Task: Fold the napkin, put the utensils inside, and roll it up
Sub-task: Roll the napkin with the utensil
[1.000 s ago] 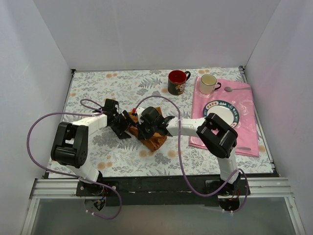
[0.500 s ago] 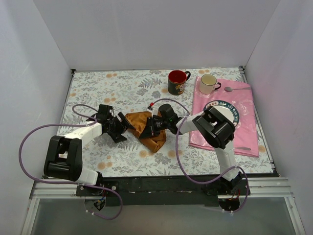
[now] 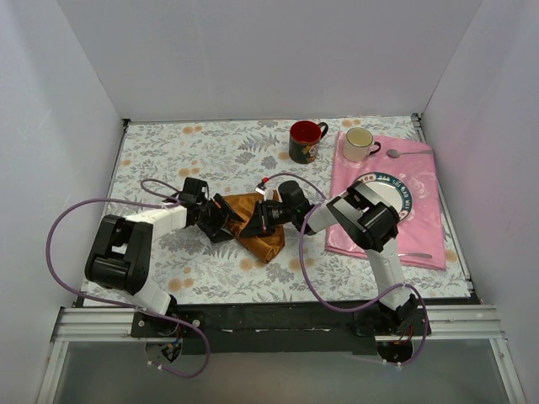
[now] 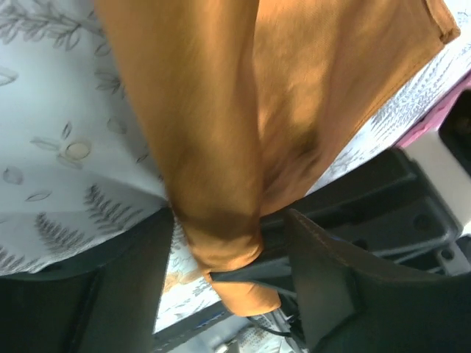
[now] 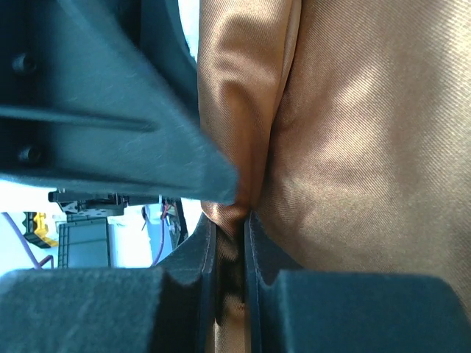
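Pinching the napkin (image 5: 338,147), right gripper (image 5: 229,220) is clamped tight. Left gripper (image 4: 228,220) straddles a fold, jaws apart.

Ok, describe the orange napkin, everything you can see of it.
The napkin is a plain rust-orange cloth with a slight sheen, soft and creased, bunched into folds rather than flat. It sits mid-table over the floral tablecloth. The right gripper pinches one fold; another fold runs between the fingers of the left gripper, though I cannot tell whether they clamp it.
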Robot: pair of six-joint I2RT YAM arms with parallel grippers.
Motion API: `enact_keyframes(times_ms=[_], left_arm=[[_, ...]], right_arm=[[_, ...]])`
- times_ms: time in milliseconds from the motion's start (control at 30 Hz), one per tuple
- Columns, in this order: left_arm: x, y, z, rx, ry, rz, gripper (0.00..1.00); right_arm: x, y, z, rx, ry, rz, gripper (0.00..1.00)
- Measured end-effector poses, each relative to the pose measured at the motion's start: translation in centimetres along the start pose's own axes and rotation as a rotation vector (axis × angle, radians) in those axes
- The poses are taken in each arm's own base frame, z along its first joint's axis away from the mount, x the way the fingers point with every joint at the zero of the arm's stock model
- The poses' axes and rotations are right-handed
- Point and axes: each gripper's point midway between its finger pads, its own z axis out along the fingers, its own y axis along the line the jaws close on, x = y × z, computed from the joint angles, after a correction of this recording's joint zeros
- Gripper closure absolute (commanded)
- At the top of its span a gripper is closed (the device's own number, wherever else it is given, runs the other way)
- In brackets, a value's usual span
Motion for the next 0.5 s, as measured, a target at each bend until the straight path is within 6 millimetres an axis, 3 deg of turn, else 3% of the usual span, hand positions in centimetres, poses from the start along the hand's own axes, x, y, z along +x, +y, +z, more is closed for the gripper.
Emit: enact_keyframes(times_ms=[267, 333, 500], left_arm=[[-0.7, 0.4, 1.3, -0.071, -0.005, 0.018, 0.97], [-0.7, 0.4, 1.3, -0.077, -0.004, 0.044, 1.0], [-0.6, 0.7, 1.3, -0.086, -0.007, 0.077, 1.0]], right_arm=[[0.3, -0.6, 0.0, 0.018, 0.007, -0.022, 0.99], [0.4, -0.9, -0.1, 0.029, 0.014, -0.028, 0.96], [0.2, -1.1, -0.4, 0.082, 0.05, -0.114, 0.73]])
